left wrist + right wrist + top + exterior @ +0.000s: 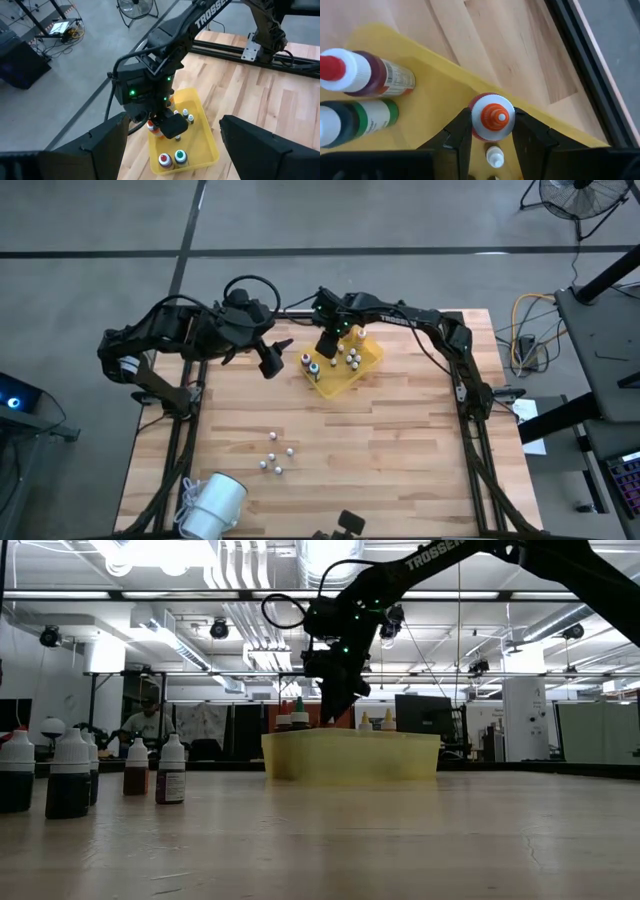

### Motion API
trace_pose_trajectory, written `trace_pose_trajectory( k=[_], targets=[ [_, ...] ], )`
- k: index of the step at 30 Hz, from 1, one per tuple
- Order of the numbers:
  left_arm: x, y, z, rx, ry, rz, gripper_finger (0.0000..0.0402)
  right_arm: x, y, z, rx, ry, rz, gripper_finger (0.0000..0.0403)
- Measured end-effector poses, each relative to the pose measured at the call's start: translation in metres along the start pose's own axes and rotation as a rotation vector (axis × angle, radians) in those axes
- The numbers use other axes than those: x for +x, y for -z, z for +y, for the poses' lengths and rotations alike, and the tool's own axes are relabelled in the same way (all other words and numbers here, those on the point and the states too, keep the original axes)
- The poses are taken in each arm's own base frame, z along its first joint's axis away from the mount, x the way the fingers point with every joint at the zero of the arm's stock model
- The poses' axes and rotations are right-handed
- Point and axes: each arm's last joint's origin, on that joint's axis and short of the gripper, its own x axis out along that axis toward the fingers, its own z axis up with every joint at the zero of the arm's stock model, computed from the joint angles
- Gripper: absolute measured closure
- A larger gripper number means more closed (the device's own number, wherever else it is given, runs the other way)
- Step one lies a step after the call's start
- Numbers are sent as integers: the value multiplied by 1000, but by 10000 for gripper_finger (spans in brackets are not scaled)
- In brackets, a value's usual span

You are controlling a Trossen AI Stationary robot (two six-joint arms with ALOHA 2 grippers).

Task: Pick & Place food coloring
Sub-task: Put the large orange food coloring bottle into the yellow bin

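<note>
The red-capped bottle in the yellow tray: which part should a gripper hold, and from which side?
Probably from straight above, since the red-capped bottle stands upright in the yellow tray. Grip its white collar under the cap, as the right gripper holds the orange-capped bottle. Keep the fingers off the side where the green-capped bottle stands close.

The pale planked wooden tabletop (380, 450) looks smooth and matt. The yellow plastic tray (440, 90) is smooth, faintly glossy. The orange-capped plastic dropper bottle (492, 117) has a paper label.
</note>
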Motion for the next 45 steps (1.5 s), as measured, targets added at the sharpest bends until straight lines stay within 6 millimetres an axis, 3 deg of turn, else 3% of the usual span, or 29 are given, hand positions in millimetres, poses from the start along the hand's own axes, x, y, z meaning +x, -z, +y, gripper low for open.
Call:
trace_pose_trajectory(
  k=[7,22,40,45],
  targets=[
    [0,0,0,-7,0,0,117,10,5,0,29,9,-12,296],
    [0,0,0,-10,0,0,117,8,4,-1,21,60,-9,294],
    [0,0,0,-12,0,0,117,8,7,-1,23,55,15,218],
    [-1,0,1,-13,0,-1,117,-4,6,-1,15,51,51,211]
  ],
)
